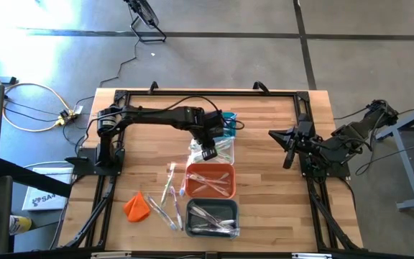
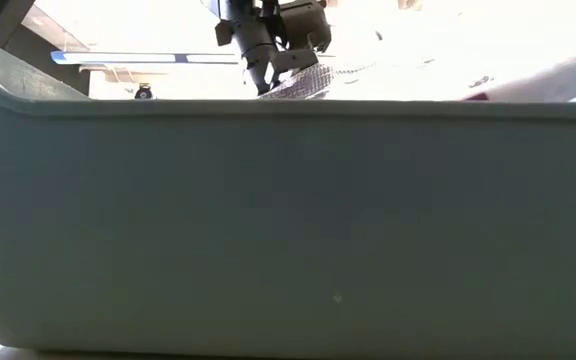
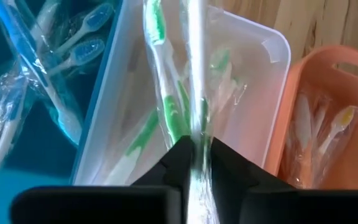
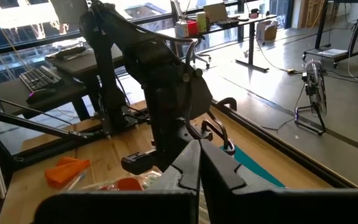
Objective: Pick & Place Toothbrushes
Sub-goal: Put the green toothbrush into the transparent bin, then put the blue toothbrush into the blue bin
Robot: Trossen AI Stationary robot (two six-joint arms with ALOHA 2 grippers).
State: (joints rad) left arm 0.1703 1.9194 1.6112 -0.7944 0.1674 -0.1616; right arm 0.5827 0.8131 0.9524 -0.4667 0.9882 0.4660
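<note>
- Your left tool (image 1: 208, 152) hangs over the clear bin (image 1: 222, 150), which sits between the teal bin (image 1: 228, 119) on the far side and the orange bin (image 1: 210, 180) on the near side. That suggests the sorting goes by colour, since the left wrist view shows green-handled brushes already lying in the clear bin.
- The wrapped toothbrush (image 3: 197, 93) runs down the narrow gap between the left tool's fingers (image 3: 176, 165). The gap is slim, and you cannot tell from here whether the fingers grip the wrapper or have just let go, so treat the hold as uncertain.
- The brush points lengthwise into the clear bin, which looks deliberate: dropped along the bin's long side it should land flat among the others, not bridge the rim.
- More toothbrushes (image 1: 169, 188) lie loose on the surface to the left of the orange bin, beside the orange cloth lump (image 1: 136, 206), so the task is probably not finished.
- The grey bin (image 1: 212, 217), nearest you, already holds a few wrapped brushes; its wall fills the low view.
- Your right tool (image 1: 289, 155) is parked at the right side of the surface, well apart from the bins, its fingers pressed together on nothing, likely to leave the left arm room.
</note>
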